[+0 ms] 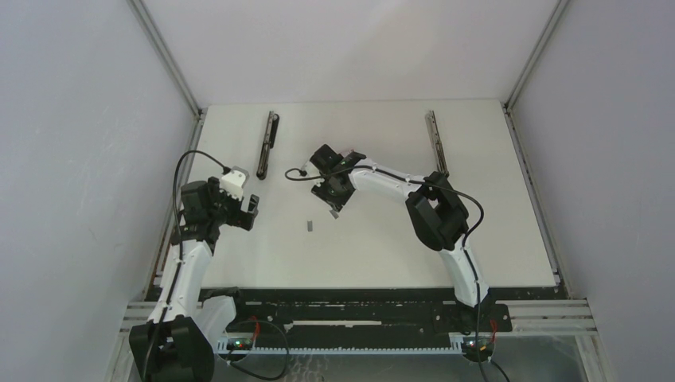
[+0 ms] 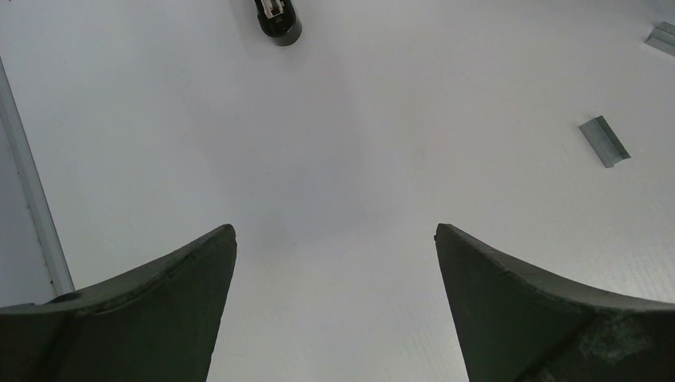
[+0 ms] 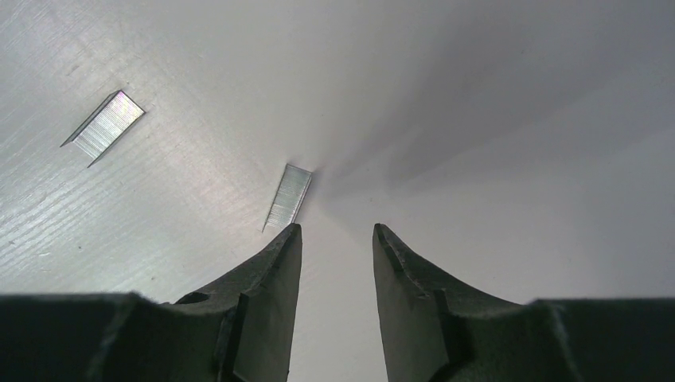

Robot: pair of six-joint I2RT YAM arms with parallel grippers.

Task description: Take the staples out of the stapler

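Observation:
Two short grey strips of staples lie flat on the white table [image 1: 382,247]. One strip [image 3: 288,197] sits just beyond the left fingertip of my right gripper [image 3: 337,231], touching nothing. The other strip [image 3: 103,126] lies further left, and shows in the top view as a strip [image 1: 310,226] and in the left wrist view as a strip [image 2: 605,142]. My right gripper [image 1: 331,204] stands partly open with bare table between its fingers. My left gripper [image 2: 334,235] is wide open and empty, raised over the table's left side [image 1: 247,213]. A long black stapler [image 1: 267,145] lies at the back left, and its end [image 2: 277,20] shows in the left wrist view.
A second long dark bar with a metal rail [image 1: 435,143] lies at the back right. Grey walls close in the table on both sides. A metal frame rail [image 2: 32,199] runs along the left edge.

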